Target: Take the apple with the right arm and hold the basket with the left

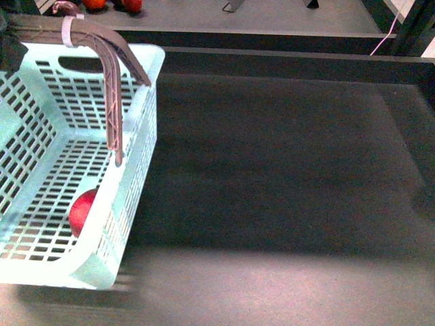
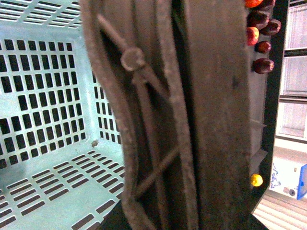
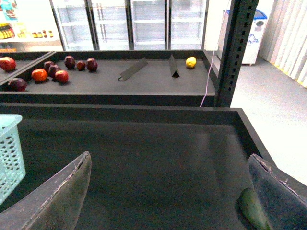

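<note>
One apple (image 1: 83, 210) inside basket (image 1: 139, 146); right end effector (image 3: 168, 191) elsewhere (spread wide, empty).

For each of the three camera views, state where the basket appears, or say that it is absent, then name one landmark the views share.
Front view: the basket fills the left side, handles raised.
Left wrist view: its slotted wall and floor lie behind the brown handles.
Right wrist view: only a corner shows at one edge.
Shared landmark: the lemon, also in the left wrist view.
</note>
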Robot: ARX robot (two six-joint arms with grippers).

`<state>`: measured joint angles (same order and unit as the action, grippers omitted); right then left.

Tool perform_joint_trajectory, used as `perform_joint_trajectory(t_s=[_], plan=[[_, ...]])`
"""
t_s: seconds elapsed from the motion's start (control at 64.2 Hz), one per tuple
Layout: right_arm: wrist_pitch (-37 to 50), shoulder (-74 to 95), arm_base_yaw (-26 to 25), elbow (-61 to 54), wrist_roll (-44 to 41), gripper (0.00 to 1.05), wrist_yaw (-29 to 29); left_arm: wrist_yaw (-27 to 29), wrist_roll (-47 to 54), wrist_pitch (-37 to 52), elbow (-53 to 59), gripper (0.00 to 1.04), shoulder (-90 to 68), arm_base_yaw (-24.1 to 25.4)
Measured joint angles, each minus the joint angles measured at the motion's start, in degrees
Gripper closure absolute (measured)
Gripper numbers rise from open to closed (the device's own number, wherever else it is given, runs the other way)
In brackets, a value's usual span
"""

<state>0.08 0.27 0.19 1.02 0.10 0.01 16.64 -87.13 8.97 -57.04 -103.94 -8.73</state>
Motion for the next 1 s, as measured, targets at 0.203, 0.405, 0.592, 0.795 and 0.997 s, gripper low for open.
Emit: perform_joint_trajectory(t_s=[0.203,0.405,0.592,0.795,0.997], plan=[[0.00,0.00,0.00,0.00,0.00,0.09,0.00,-0.07,-0.35,1.11,0.31,0.90,-1.14,1.03],[0.00,0.00,0.00,0.00,0.00,0.09,0.00,-0.48,-0.85,1.27,1.75,0.90,-1.73,1.25],[0.00,0.00,0.00,0.00,0.00,0.09,0.00,-0.63,-0.57,0.35,1.73,0.90,-1.95,1.22],[0.00,0.00,0.00,0.00,0.00,0.09,0.00,-0.83,-0.11,-0.52,1.73,0.84,-1.79,1.14],[0.00,0.00,0.00,0.00,0.00,0.09,0.00,-0.66,0.74,-2.93,1.86,0.49,1.05,1.14]])
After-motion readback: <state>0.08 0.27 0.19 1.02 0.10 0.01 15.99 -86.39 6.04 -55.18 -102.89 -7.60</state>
